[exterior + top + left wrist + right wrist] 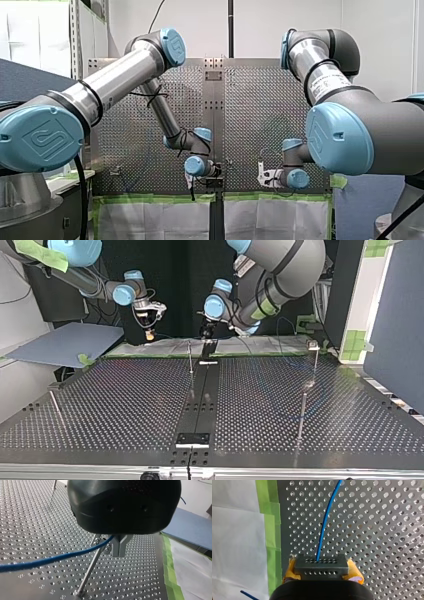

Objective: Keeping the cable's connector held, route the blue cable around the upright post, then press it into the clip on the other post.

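In the left wrist view my left gripper (119, 548) has its grey fingers shut on the blue cable (57, 558). From there the cable runs out sideways and crosses in front of a thin upright metal post (90, 568); whether it touches the post I cannot tell. In the right wrist view my right gripper (322, 573) holds a dark grey connector block (321, 563) between yellow pads (355, 570), and the cable (325, 522) leaves the block straight ahead over the perforated plate. In the top view my left gripper (207, 333) hangs above the centre post (190, 359), and my right gripper (149, 333) is at the far edge.
A post with a clip on top (314, 347) stands at the top view's far right. Other thin posts (302, 415) (55, 407) rise nearer the camera. A black rail (202, 395) runs down the table's middle. Green tape (272, 530) and white sheeting border the plate.
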`<action>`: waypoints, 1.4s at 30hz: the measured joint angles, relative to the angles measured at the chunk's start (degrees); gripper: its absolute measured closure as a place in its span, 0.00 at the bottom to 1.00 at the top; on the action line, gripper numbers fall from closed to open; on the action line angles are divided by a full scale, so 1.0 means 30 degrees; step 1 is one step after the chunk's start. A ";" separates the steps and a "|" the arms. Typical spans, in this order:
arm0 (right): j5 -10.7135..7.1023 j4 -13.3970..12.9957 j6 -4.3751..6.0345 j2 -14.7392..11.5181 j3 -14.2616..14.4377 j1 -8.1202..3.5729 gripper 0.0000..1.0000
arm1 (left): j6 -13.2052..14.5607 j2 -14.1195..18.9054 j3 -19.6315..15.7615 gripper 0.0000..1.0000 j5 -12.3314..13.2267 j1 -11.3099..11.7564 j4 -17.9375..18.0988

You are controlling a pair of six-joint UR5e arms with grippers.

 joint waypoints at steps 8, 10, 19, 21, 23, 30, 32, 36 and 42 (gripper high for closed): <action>0.0039 0.0610 -0.0273 0.0002 -0.0474 0.0088 1.00 | 0.0058 -0.0002 0.0275 1.00 0.0341 0.0106 0.0005; 0.0036 0.0660 -0.0286 0.0002 -0.0538 0.0110 1.00 | 0.0099 -0.0004 0.0345 1.00 0.0371 0.0113 -0.0004; 0.0051 0.0821 -0.0215 0.0002 -0.0842 0.0150 1.00 | 0.0163 -0.0051 0.0611 1.00 0.0408 0.0126 -0.0057; 0.0043 0.0833 -0.0183 0.0002 -0.0881 0.0153 1.00 | 0.0197 -0.0163 0.0742 1.00 0.0409 0.0122 -0.0149; 0.0033 0.0819 -0.0152 0.0003 -0.0900 0.0154 1.00 | 0.0333 -0.0362 0.0948 1.00 0.0389 0.0117 -0.0344; 0.0002 0.0781 -0.0112 0.0004 -0.0940 0.0090 1.00 | 0.1163 -0.1016 0.1945 1.00 0.0334 0.0271 -0.1012; 0.0001 0.0767 -0.0111 0.0007 -0.0962 0.0062 1.00 | 0.1217 -0.1042 0.2156 1.00 0.0449 0.0338 -0.1110; -0.0002 0.0758 -0.0094 0.0010 -0.1039 0.0047 1.00 | 0.1178 -0.1054 0.2474 1.00 0.0694 0.0480 -0.1184; -0.0027 0.0824 -0.0063 0.0005 -0.1311 0.0073 1.00 | 0.0911 -0.1056 0.2681 1.00 0.1109 0.0624 -0.1106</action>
